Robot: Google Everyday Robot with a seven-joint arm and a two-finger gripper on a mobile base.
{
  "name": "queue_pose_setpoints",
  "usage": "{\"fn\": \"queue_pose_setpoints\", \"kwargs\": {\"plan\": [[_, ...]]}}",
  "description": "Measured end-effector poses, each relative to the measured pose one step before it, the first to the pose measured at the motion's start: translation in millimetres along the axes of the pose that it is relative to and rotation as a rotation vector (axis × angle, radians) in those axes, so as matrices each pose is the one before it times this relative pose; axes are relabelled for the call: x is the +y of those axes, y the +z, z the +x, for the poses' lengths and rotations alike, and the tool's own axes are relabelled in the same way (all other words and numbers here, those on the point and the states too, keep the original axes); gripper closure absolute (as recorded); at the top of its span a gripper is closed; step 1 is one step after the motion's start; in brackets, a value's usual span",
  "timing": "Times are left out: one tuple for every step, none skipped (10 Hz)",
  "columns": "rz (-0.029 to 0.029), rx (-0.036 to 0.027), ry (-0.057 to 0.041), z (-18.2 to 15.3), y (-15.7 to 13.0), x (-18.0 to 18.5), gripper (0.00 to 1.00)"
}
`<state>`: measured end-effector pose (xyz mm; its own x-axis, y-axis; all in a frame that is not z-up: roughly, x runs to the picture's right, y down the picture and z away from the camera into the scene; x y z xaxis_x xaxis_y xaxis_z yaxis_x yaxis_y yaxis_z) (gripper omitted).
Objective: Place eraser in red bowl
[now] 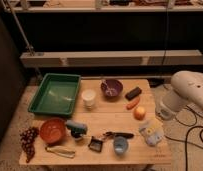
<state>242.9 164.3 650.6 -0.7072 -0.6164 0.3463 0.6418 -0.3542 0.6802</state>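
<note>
The eraser, a small black block, lies on the wooden table at the back right, just right of the dark purple bowl and above the orange carrot. The red bowl stands at the front left of the table and looks empty. My white arm shows, off the table's right edge and to the right of the eraser. My gripper shows at the arm's end; it holds nothing that I can see.
A green tray sits at the back left, with a white cup beside it. A teal-handled brush, a blue cup, an orange ball, a pale packet and dark grapes are at the front.
</note>
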Motion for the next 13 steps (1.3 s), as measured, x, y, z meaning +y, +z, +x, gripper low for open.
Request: {"fn": "queue_pose_setpoints", "kwargs": {"plan": [[0.00006, -0.00003, -0.00001, 0.01, 0.03, -0.01, 0.20], [0.00000, -0.00001, 0.00002, -0.01, 0.00, 0.01, 0.20], [0.00003, 0.00006, -0.00004, 0.02, -0.01, 0.00, 0.20], [-0.00002, -0.00002, 0.00008, -0.03, 0.00, 0.00, 0.20], [-0.00284, -0.00547, -0.00289, -0.92, 0.94, -0.81, 0.20], [-0.01904, 0.00158, -0.00945, 1.85, 1.22, 0.14, 0.20], [-0.02583, 0.00868, -0.01934, 6.24, -0.01, 0.86, 0.20], [-0.03028, 0.02063, -0.04762, 15.31, -0.16, 4.68, 0.20], [-0.01986, 0.03572, -0.05541, 18.69, -2.55, 7.47, 0.20], [-0.01239, 0.02835, -0.03811, 14.73, -2.83, 8.00, 0.20], [-0.01617, 0.04514, -0.06324, 30.24, -3.97, 15.44, 0.20], [-0.01384, 0.02807, -0.05210, 29.26, -0.11, 13.10, 0.20], [-0.01115, 0.02652, -0.04277, 29.25, 3.32, 14.38, 0.20]]}}
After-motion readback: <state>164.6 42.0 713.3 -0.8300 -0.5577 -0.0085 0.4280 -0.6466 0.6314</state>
